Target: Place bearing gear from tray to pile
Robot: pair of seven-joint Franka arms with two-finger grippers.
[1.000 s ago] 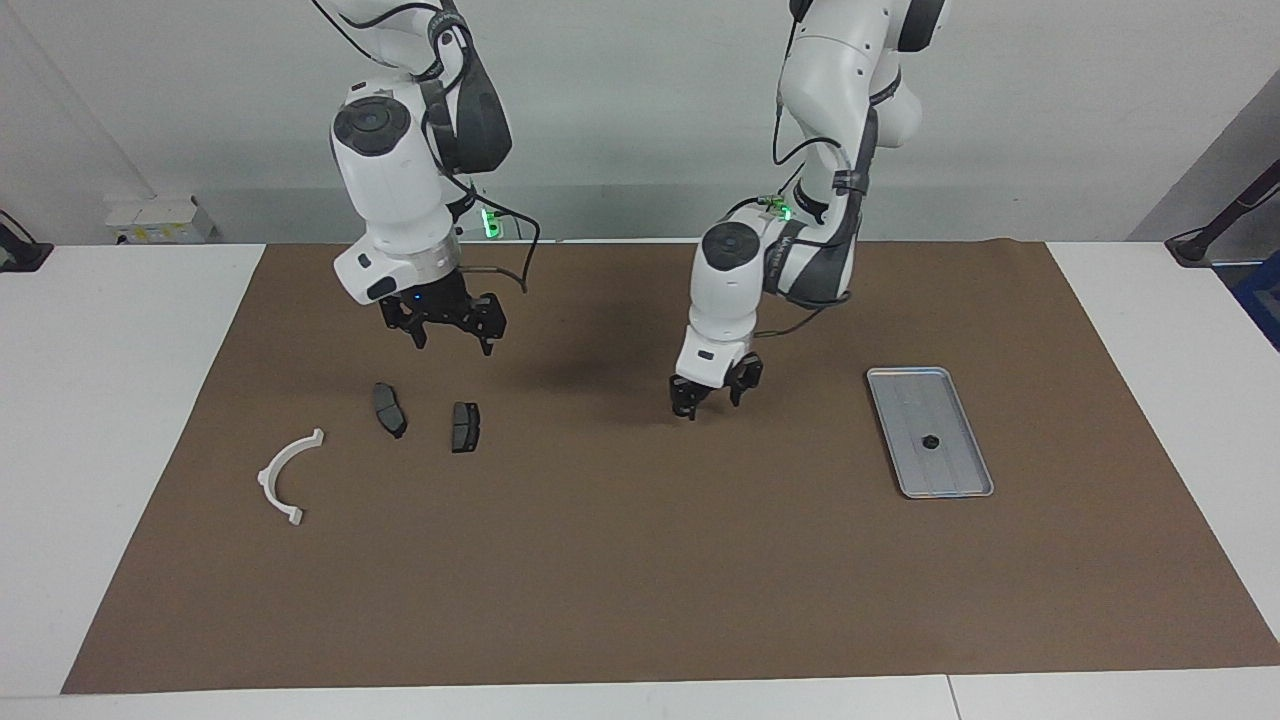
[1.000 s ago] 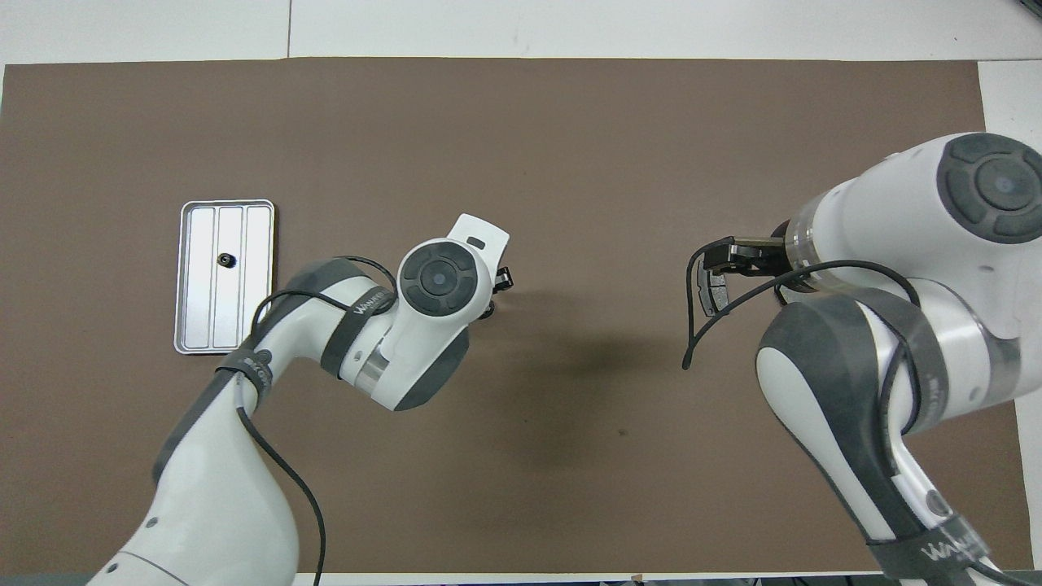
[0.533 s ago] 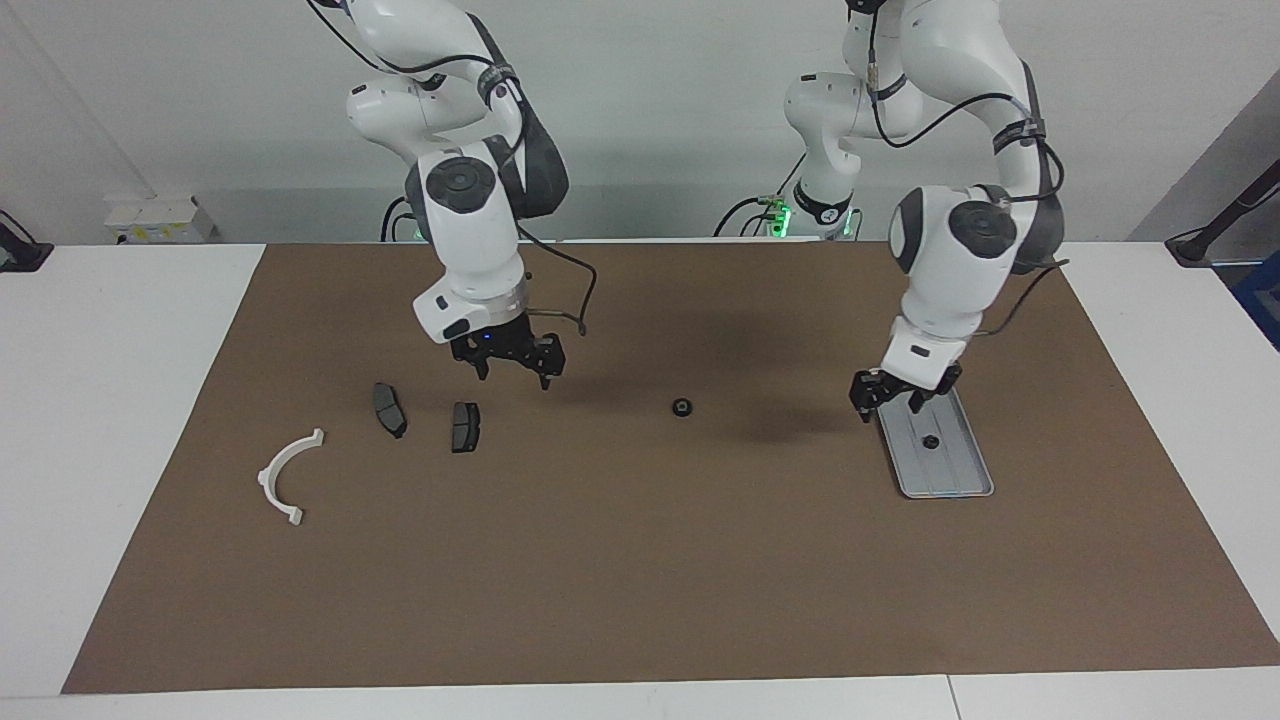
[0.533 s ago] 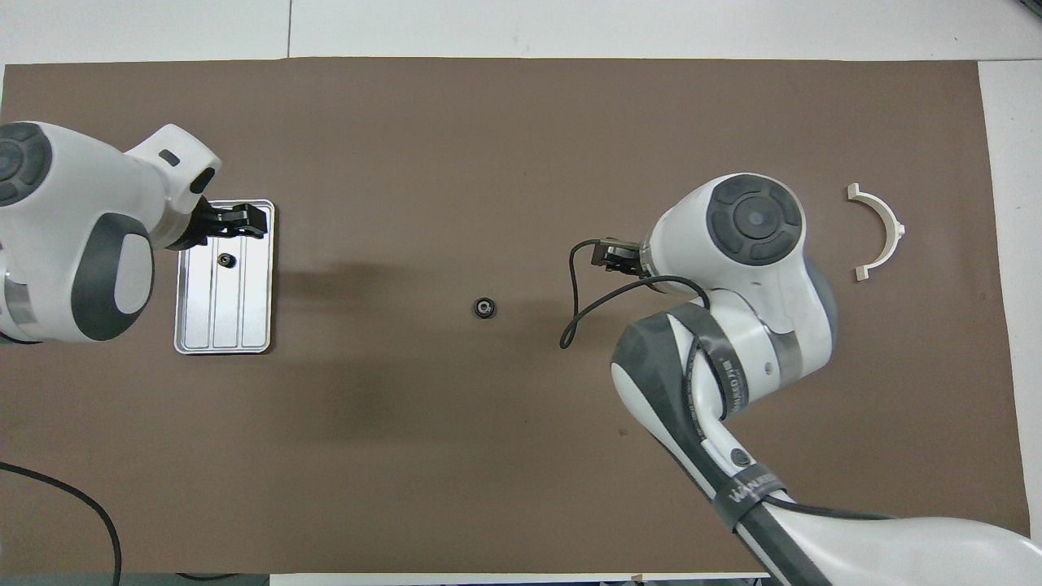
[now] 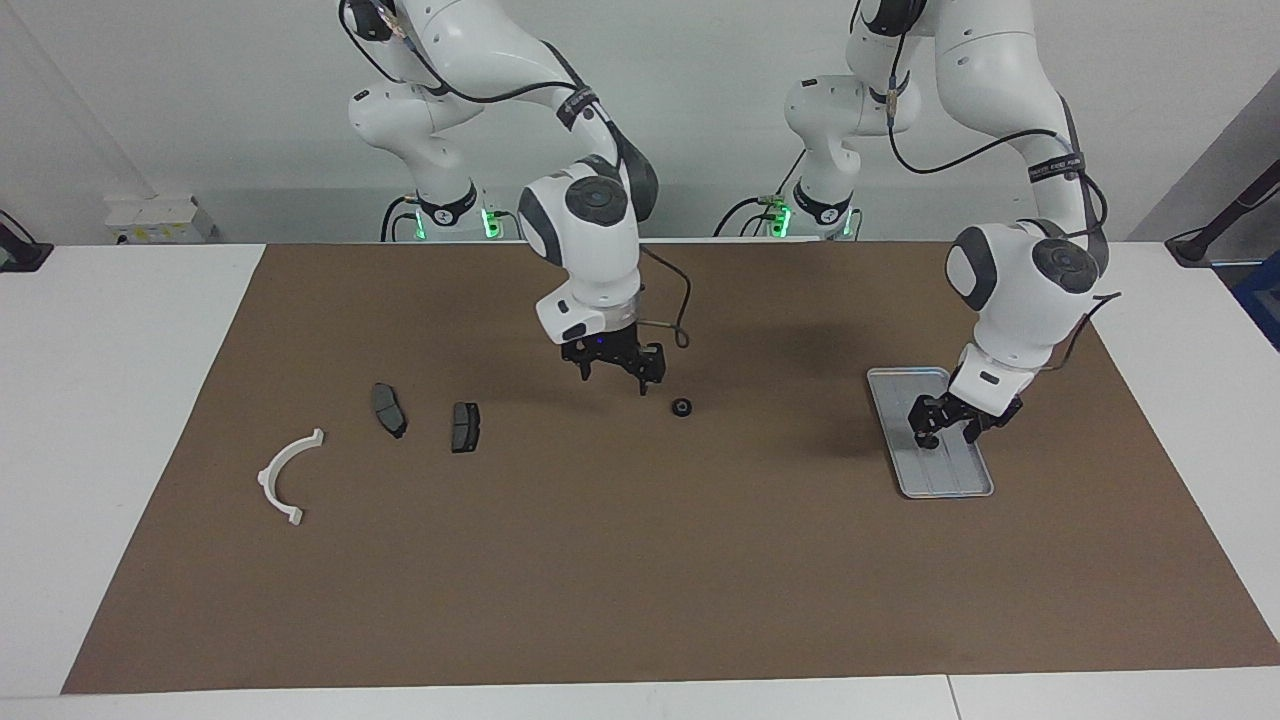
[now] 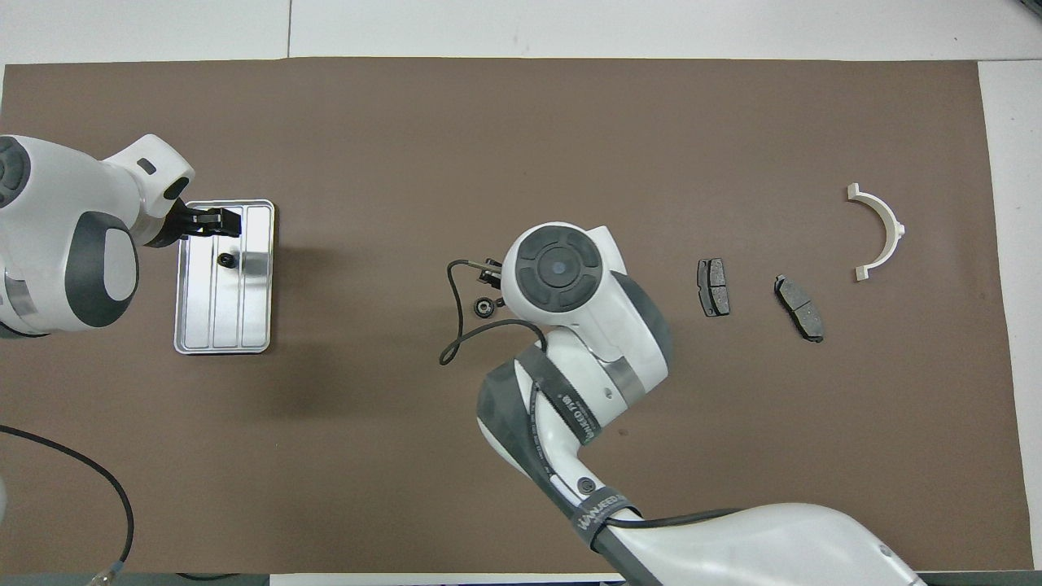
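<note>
Evenly and brightly lit from above, no harsh contrast. Soft, diffuse shadows on the brown mat (image 5: 640, 560), darkest beneath and just beside the jaws of each arm. Mild sheen on the tray (image 6: 259, 325), one brighter strip close to the left arm's jaws. Sharp throughout in both views; no motion blur, no visible bending at the edges.

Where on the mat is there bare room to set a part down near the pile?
Bare mat lies between the brake pad and the loose bearing gear, and along the mat edge farthest from the robots. It is crowded at that gear under the right gripper, and at the tray under the left gripper.
</note>
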